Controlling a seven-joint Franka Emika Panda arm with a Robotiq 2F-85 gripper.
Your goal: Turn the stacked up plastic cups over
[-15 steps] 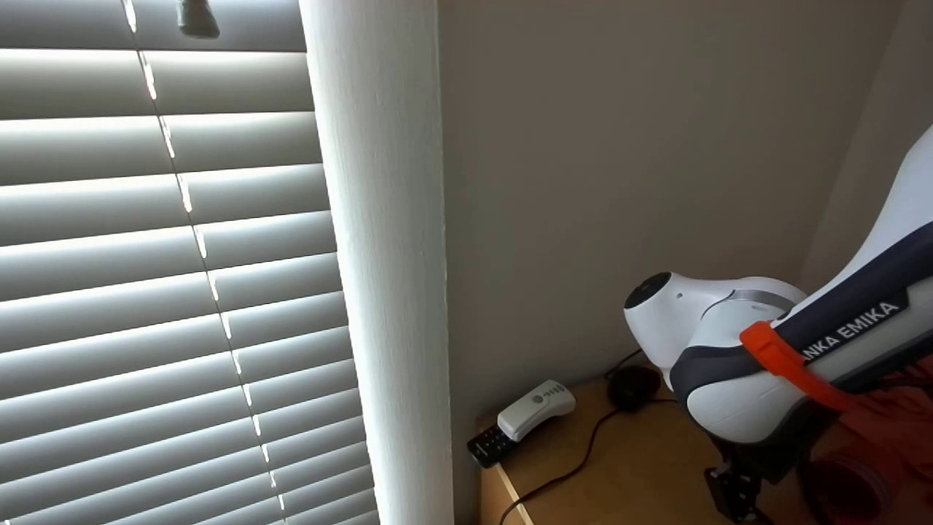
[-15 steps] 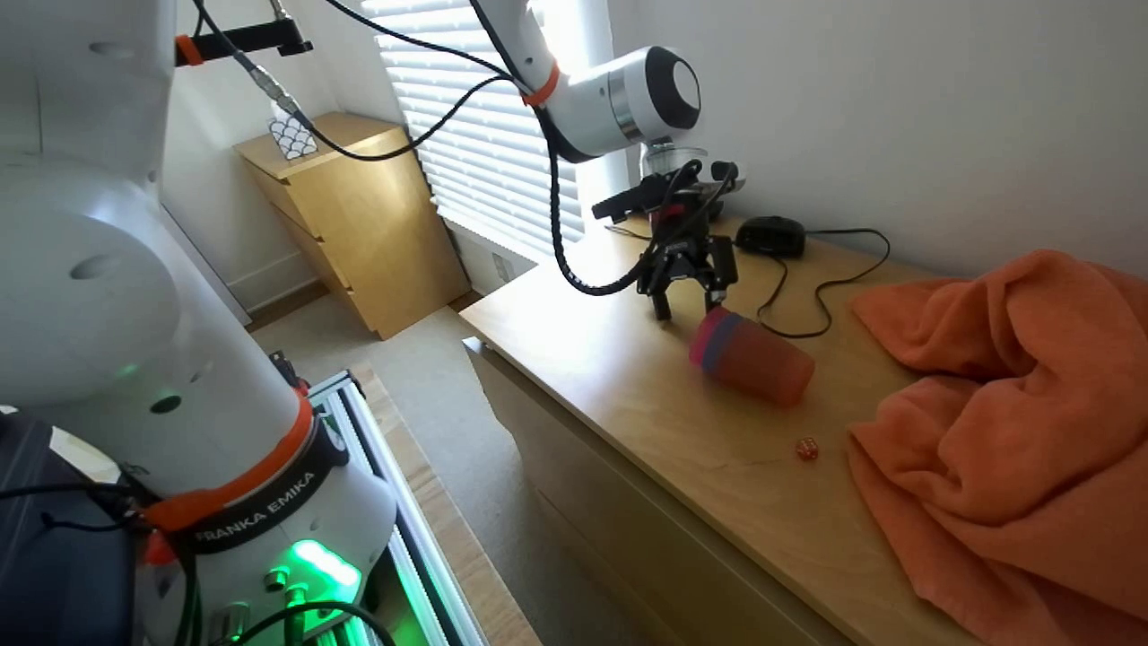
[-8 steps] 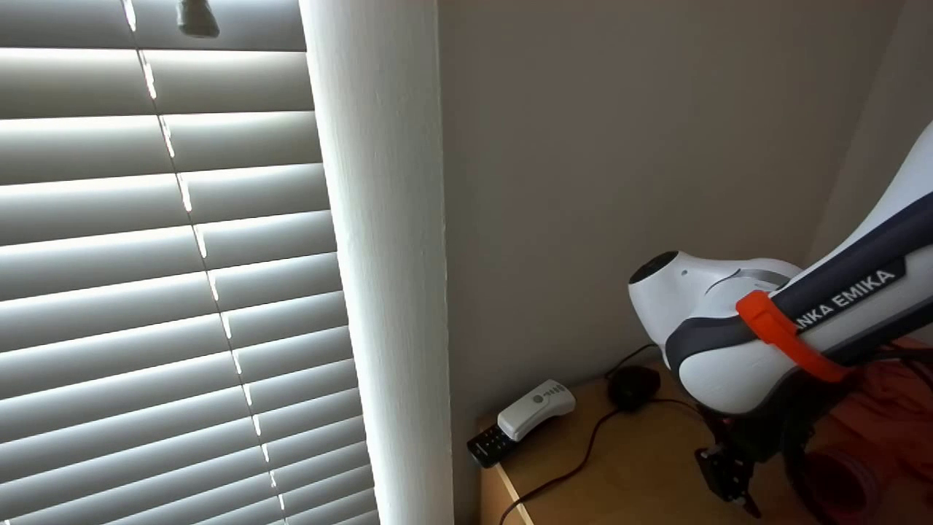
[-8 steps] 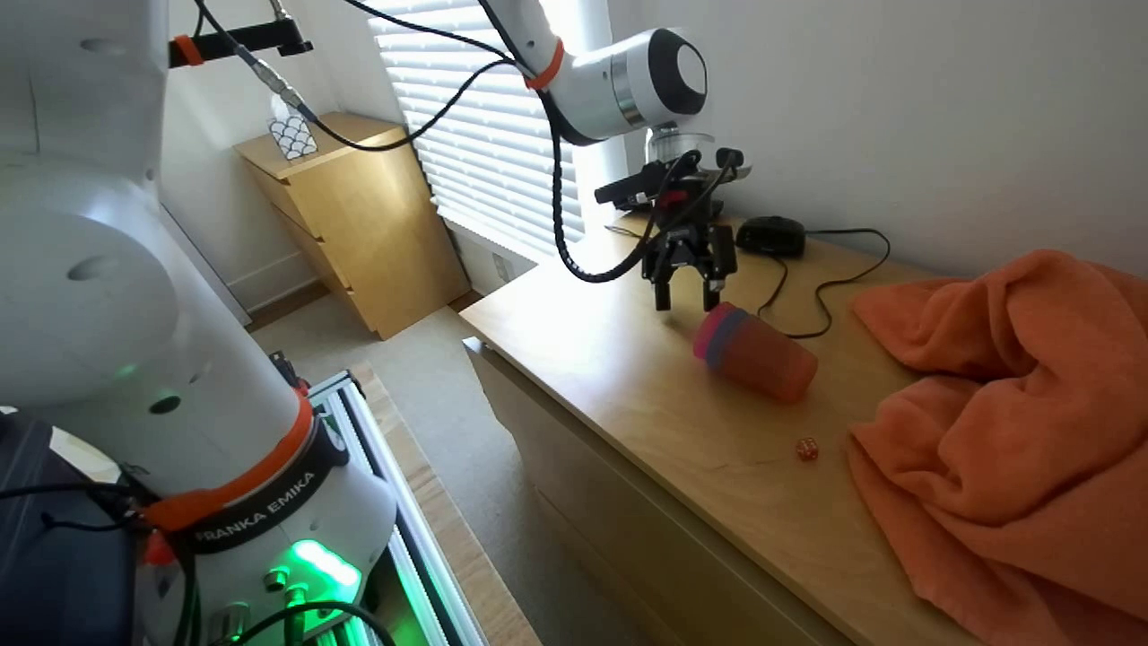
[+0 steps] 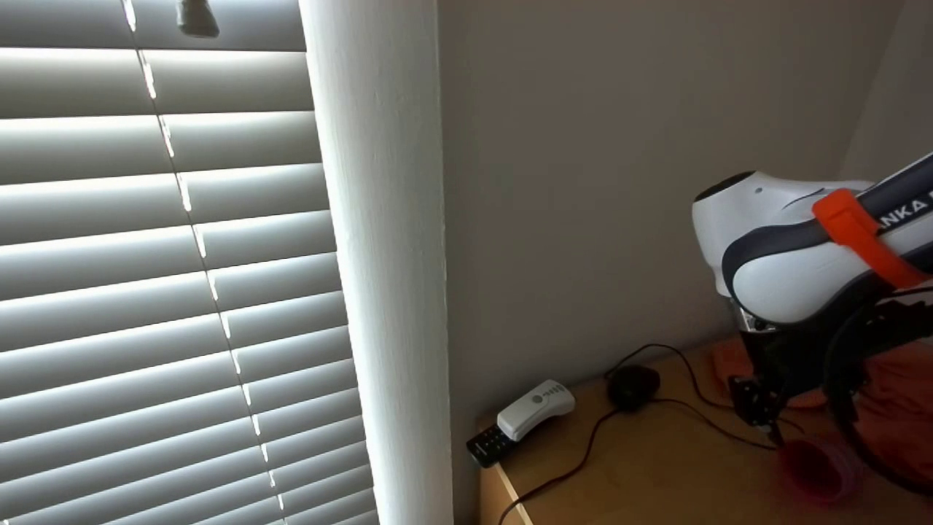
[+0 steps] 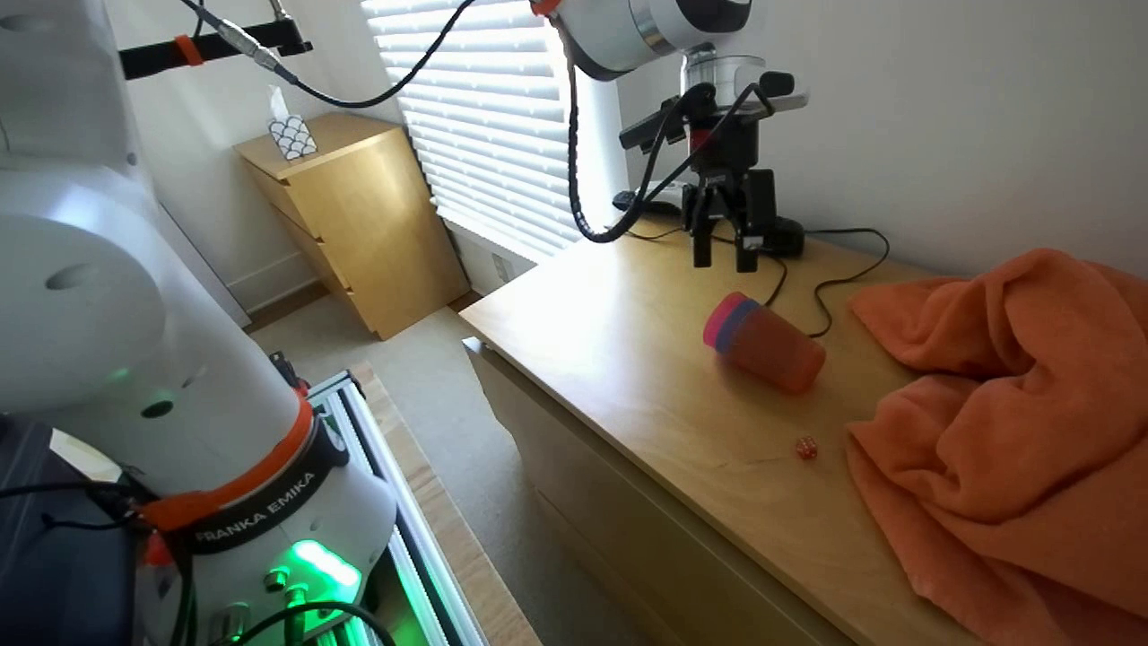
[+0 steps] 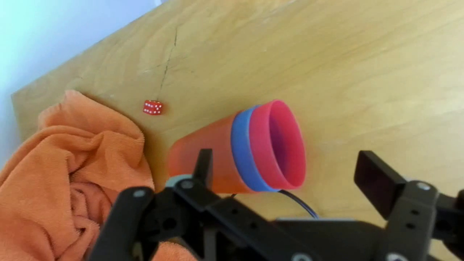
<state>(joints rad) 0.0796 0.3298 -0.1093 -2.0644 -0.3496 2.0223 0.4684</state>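
Note:
A stack of plastic cups (image 6: 767, 348) lies on its side on the wooden dresser top, orange outside, then a blue and a pink rim. It also shows in the wrist view (image 7: 242, 148), where its open pink mouth points right. In an exterior view only the pink mouth (image 5: 820, 470) shows clearly; the arm partly covers the rest. My gripper (image 6: 725, 260) is open and empty, pointing down above the dresser top near the mouth end of the stack. In the wrist view its fingers (image 7: 284, 165) are wide apart, and the left one overlaps the orange cup in the picture.
An orange towel (image 6: 1013, 431) is bunched beside the cups' base end. A red die (image 6: 806, 448) lies near the cups. A black device (image 5: 633, 387) with a cable stands by the wall. A white remote (image 5: 537, 410) and black remote (image 5: 490, 445) lie at the dresser's corner.
My gripper has risen and moved toward the towel side, away from the stack's rim. The cups have shifted slightly toward the wall and still lie on their side.

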